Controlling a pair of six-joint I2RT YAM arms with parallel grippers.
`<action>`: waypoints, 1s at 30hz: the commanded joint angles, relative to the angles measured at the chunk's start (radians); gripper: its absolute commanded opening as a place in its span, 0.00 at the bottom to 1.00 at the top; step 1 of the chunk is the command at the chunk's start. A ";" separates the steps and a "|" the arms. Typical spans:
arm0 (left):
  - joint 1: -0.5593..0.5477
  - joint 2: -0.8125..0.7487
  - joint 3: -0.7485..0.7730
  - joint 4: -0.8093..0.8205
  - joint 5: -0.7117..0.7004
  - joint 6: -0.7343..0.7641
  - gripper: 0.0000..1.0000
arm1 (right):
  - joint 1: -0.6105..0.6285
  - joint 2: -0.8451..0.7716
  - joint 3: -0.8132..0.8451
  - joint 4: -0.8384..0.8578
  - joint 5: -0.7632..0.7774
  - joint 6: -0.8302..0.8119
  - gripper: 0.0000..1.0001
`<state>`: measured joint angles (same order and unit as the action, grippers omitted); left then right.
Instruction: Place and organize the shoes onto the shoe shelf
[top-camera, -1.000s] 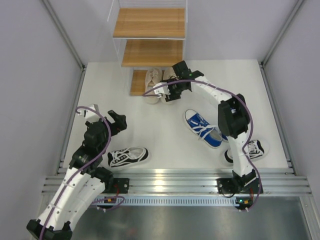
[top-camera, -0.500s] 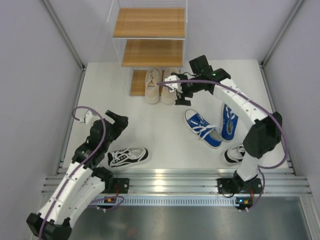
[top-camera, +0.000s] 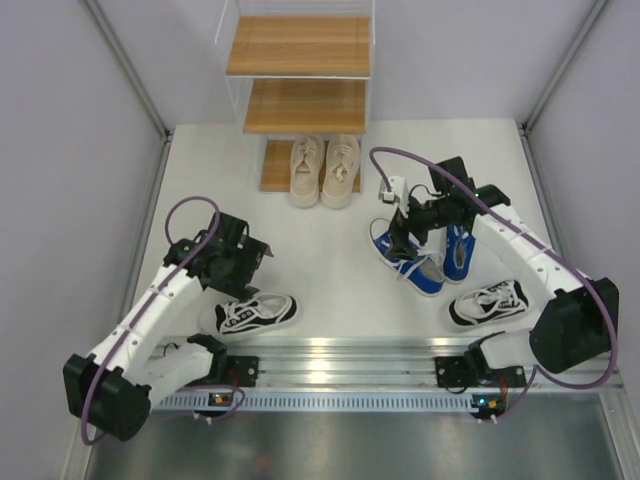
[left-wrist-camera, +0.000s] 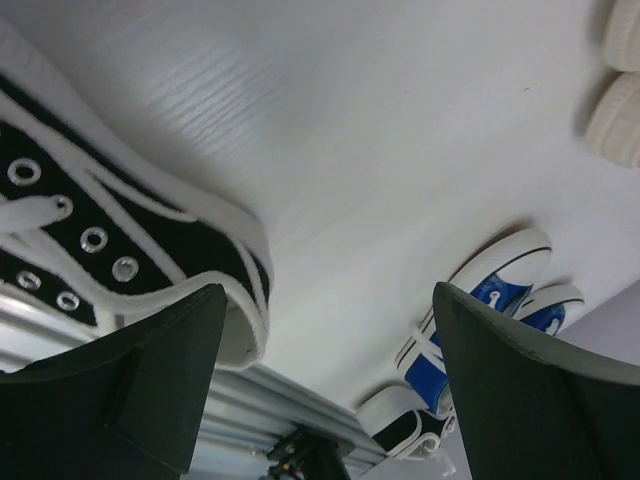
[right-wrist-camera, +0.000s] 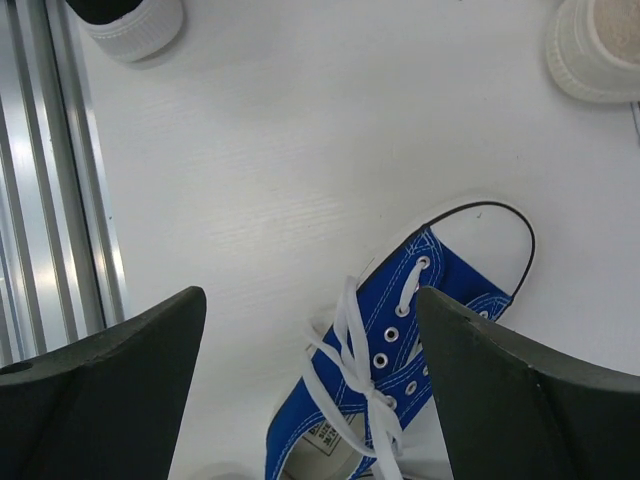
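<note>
The shoe shelf (top-camera: 300, 105) stands at the back, its upper two boards bare. The beige pair (top-camera: 323, 170) sits side by side on its bottom board, also showing in the left wrist view (left-wrist-camera: 620, 100). My right gripper (top-camera: 398, 238) is open and empty above the left blue sneaker (top-camera: 410, 262), whose laces lie between my fingers (right-wrist-camera: 420, 340). The second blue sneaker (top-camera: 458, 250) lies beside it. My left gripper (top-camera: 256, 250) is open and empty just above one black-and-white sneaker (top-camera: 255, 313), seen close at the left (left-wrist-camera: 90, 240). The other black-and-white sneaker (top-camera: 490, 302) lies front right.
An aluminium rail (top-camera: 340, 365) runs along the table's front edge, close to both black-and-white shoes, and shows in the right wrist view (right-wrist-camera: 50, 200). Grey walls with metal posts close in the left, right and back sides.
My right gripper has drawn back from the beige pair to above the left blue sneaker. My left gripper has swung right and down toward the near black-and-white sneaker.
</note>
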<state>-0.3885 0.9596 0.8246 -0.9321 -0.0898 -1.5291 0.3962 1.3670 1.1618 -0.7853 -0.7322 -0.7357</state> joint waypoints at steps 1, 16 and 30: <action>0.004 0.066 0.086 -0.204 0.137 -0.062 0.90 | -0.034 -0.057 -0.020 0.070 -0.052 0.059 0.86; 0.002 0.241 -0.031 -0.025 0.018 -0.008 0.65 | -0.049 -0.069 -0.028 0.078 -0.085 0.087 0.84; -0.027 -0.045 -0.022 0.499 0.131 0.906 0.00 | -0.057 -0.108 0.004 0.014 -0.127 0.076 0.82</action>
<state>-0.3977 1.0573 0.7979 -0.7166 -0.0902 -0.9577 0.3561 1.2892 1.1202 -0.7624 -0.7994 -0.6617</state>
